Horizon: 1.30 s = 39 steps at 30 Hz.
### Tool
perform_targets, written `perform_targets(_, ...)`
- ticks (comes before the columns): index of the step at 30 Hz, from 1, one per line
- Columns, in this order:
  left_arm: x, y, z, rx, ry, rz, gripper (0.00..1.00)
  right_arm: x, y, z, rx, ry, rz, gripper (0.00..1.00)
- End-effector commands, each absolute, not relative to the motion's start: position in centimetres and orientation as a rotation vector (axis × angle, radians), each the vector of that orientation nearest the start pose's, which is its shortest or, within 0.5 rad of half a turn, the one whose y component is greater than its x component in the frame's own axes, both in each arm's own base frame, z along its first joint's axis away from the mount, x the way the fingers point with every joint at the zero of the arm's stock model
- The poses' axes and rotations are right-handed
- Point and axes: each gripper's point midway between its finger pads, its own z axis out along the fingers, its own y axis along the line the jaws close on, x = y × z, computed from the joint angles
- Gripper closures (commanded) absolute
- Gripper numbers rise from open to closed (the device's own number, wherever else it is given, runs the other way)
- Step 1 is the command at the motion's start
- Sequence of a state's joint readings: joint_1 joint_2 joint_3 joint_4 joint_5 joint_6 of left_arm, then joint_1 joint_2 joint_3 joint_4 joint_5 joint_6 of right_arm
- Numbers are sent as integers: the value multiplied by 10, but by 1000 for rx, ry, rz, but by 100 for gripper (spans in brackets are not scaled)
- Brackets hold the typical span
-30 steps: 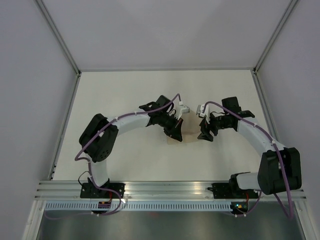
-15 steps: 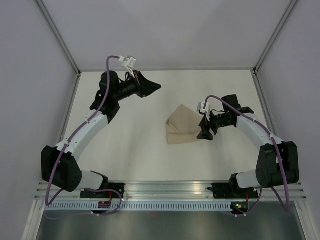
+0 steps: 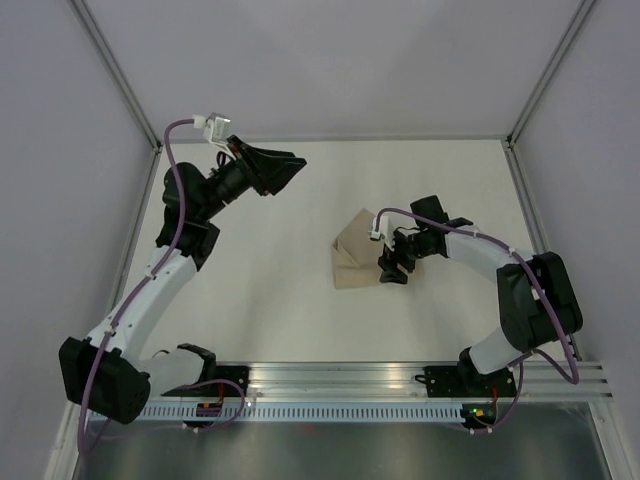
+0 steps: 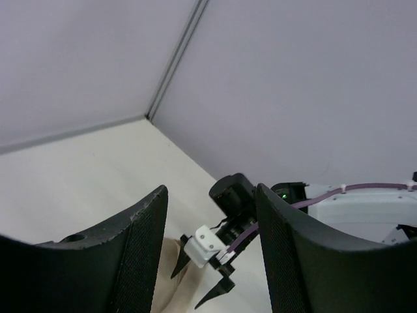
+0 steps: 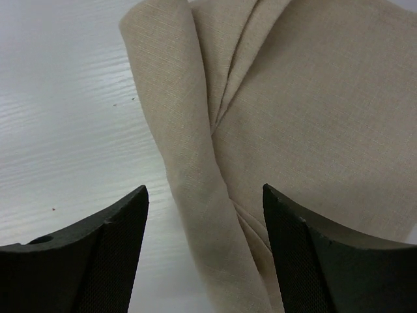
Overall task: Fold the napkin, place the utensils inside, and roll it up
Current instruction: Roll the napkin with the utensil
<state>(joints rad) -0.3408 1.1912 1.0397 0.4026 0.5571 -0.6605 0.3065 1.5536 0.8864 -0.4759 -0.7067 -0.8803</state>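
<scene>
Right wrist view: looks down at a slant between two dark fingers (image 5: 98, 254) onto cloth.
Right gripper (image 5: 203, 195): jaws stand wide apart, closed on nothing; hangs low over the cloth, contact impossible to judge.
Napkin (image 5: 293, 117): directly under and ahead of this gripper; beige, matte, folded into overlapping layers; one long rolled-over ridge runs up between the two fingers, with flatter layers spreading past the finger on the picture's right.
Table (image 5: 58, 117): white surface, bare beyond the finger on the picture's left, just beside the napkin's ridge.
Top external view, right side: right gripper (image 3: 390, 270) points at the napkin (image 3: 352, 258), tips over its nearest edge; cloth lies as a rough triangle, most of it beyond the fingertips.
Left gripper (image 3: 288, 172): raised high on its arm, well apart from the napkin; jaws spread wide, nothing between them.
Left wrist view: left gripper (image 4: 210, 195) frames open air; far below, through the gap, shows the right gripper (image 4: 218, 287) with its white camera mount (image 4: 205, 244), and a beige corner of the napkin (image 4: 171, 274) beside it.
Walls (image 4: 293, 85): plain grey, meeting in a corner ahead of the left gripper.
Rail (image 3: 330, 375): metal strip at the table's near edge, behind both arms, carrying their bases.
</scene>
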Motion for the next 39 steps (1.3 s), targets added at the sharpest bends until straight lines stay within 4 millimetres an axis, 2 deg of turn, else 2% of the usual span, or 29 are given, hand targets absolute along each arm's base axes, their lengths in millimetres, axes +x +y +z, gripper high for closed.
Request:
perform_targets(1,316,-225,429,306,1323,-1102,38,292,178,46,-1525,1916,637,24)
perform_targets(7,306,-223,412,375,1369,-1003,40,290,172,31,-1587,1983,641,25)
perform_targets(10,311,-225,392,390,1426,-913,40,287,171,27,-1605,2003,654,26)
perform_targets(11,309,-232,386,410,1440,-903,40,287,171,26,-1605,2009,660,28)
perform_targets(12,317,-230,374,409,1469,-833,41,287,171,25,-1608,2026,675,29)
perform_targets(14,316,-240,359,434,1496,-787,42,286,172,24,-1607,2038,703,35)
perform_targets(15,322,-238,352,437,1506,-717,43,285,173,23,-1611,2056,734,38)
perform_targets(16,319,-247,345,460,1514,-705,43,286,171,24,-1601,2067,752,43)
perform_targets(18,322,-249,330,475,1533,-636,43,285,172,23,-1600,2089,810,52)
perform_targets(19,320,-258,319,498,1549,-626,44,286,170,23,-1591,2103,827,55)
perform_targets(21,320,-262,310,518,1550,-585,44,286,169,22,-1588,2127,886,61)
perform_targets(23,315,-274,296,555,1553,-575,45,285,167,16,-1572,2158,960,67)
perform_targets(25,311,-283,284,593,1545,-550,46,287,163,20,-1573,2181,1018,71)
perform_targets(26,312,-287,273,627,1552,-516,46,276,161,14,-1567,2241,1098,71)
perform_targets(28,306,-300,260,710,1550,-494,46,286,161,20,-1567,2221,1136,72)
perform_targets(29,307,-306,246,742,1578,-473,46,278,160,16,-1565,2262,1195,72)
perform_targets(30,305,-312,238,791,1575,-451,46,283,161,18,-1567,2251,1196,72)
perform_targets(31,297,-323,231,836,1567,-451,46,284,160,17,-1569,2255,1205,72)
perform_targets(32,299,-329,215,882,1575,-406,46,284,160,15,-1566,2271,1223,73)
perform_targets(34,289,-346,201,970,1561,-395,45,284,160,14,-1567,2278,1239,73)
perform_targets(39,269,-384,146,1234,1497,-364,36,283,158,6,-1563,2312,1267,73)
